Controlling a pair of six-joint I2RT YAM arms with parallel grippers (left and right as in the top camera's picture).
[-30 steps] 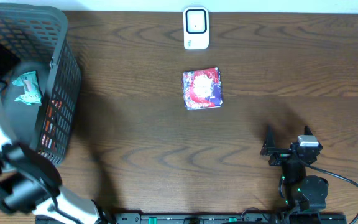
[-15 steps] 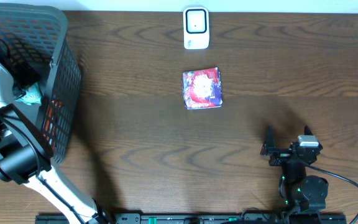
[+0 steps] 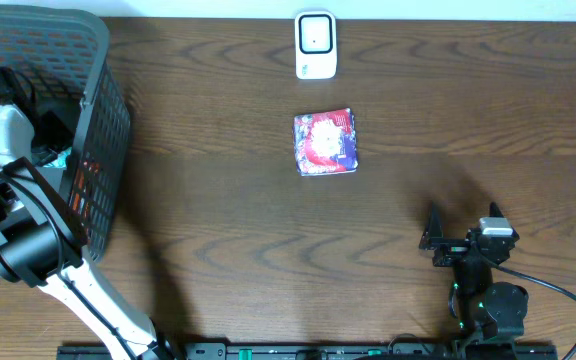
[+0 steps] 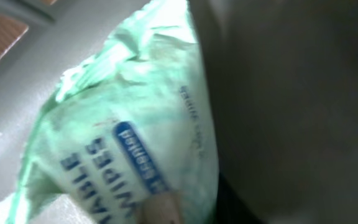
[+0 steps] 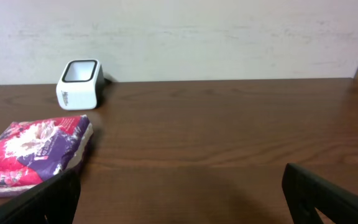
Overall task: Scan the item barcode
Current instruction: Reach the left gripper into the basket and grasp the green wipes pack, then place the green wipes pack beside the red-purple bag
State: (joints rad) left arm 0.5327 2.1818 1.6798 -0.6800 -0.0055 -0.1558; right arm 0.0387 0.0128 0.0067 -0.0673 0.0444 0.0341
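The left tool (image 3: 56, 140) was down in the basket (image 3: 108, 110), hard up by the green wipes pack (image 4: 123, 124), grip impossible to call, with the scanner (image 3: 315, 45) well off to its right across the desk (image 3: 218, 230), and the right tool (image 5: 179, 193) gaped wide.

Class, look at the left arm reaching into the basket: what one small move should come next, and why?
Probably lift the wipes packet straight up, once the grip is sure. The left gripper sits inside the basket, the green packet fills its wrist view, and the scanner stands far off across the table.
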